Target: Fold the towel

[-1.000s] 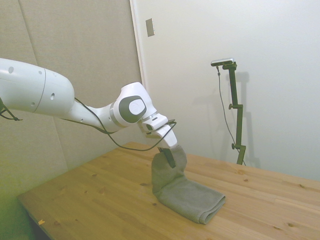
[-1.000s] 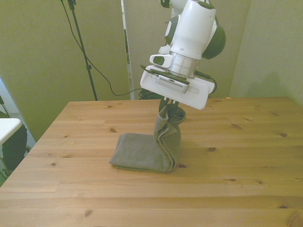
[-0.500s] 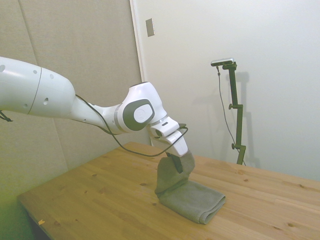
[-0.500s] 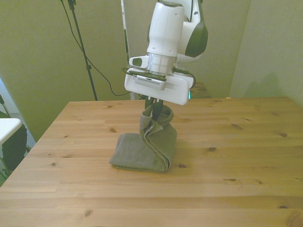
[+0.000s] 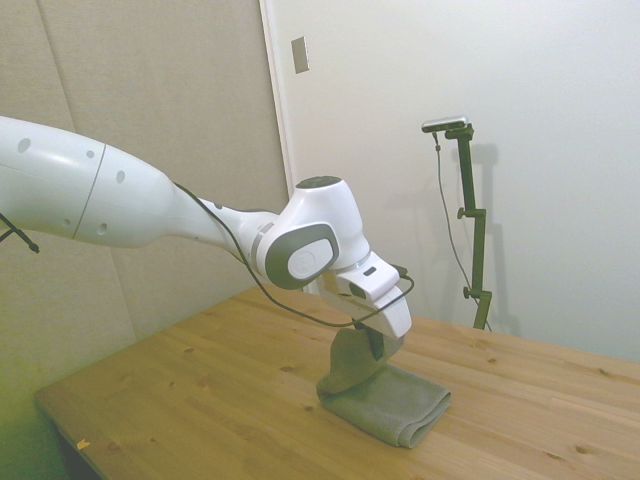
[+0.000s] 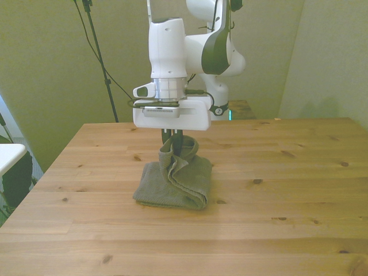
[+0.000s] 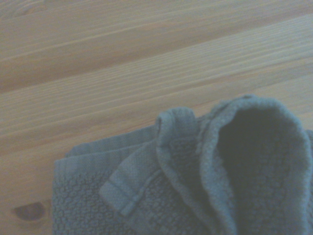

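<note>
The grey-green towel (image 6: pixel 172 187) lies folded on the wooden table (image 6: pixel 287 190), with one end lifted and curled over the flat part. My gripper (image 6: pixel 172 140) is shut on that raised end, just above the towel's middle in the front view. From the side, the gripper (image 5: pixel 376 347) holds the lifted flap above the flat towel (image 5: pixel 400 405). The wrist view shows the towel (image 7: pixel 205 176) up close, its lifted loop bulging over the layered folds below.
Bare wooden table (image 5: pixel 200 400) surrounds the towel on all sides. A white surface (image 6: pixel 8 156) shows at the front view's left edge, off the table.
The gripper has carried the lifted towel end toward the front view's left and lower, so the raised flap now bends over the flat part instead of standing tall.
</note>
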Robot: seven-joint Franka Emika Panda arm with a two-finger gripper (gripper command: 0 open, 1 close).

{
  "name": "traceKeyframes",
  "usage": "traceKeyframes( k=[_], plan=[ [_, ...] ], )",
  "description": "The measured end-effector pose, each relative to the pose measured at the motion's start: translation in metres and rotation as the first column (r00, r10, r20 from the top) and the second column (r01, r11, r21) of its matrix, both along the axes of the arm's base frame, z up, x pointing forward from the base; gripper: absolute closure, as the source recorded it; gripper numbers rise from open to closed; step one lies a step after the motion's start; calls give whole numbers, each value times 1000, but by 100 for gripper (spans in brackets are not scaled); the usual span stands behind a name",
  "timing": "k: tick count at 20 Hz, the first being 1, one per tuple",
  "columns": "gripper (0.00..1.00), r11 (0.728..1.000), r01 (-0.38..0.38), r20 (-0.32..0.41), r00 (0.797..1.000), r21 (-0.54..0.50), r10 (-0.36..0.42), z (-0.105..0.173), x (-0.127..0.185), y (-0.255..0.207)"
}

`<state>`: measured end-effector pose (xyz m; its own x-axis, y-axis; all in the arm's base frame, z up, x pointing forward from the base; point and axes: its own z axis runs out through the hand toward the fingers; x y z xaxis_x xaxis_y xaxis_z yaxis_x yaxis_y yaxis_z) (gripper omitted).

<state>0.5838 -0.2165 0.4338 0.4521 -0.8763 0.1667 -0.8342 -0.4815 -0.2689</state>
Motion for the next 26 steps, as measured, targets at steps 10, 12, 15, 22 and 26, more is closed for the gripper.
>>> traceKeyframes(
  k=[10, 12, 15, 22, 26],
  plan=[
    [0, 1000, -28, 11, 1000, 6, 28, -8, -1, -19],
    [0, 1000, -25, 17, 1000, 4, 25, -4, -1, -21],
    [0, 1000, -30, 31, 999, -5, 30, 7, -4, -20],
    [0, 993, -113, -40, 993, -43, 111, 43, -43, 24],
    [0, 990, -90, -147, 986, -111, 73, 38, -61, 78]
  ],
)
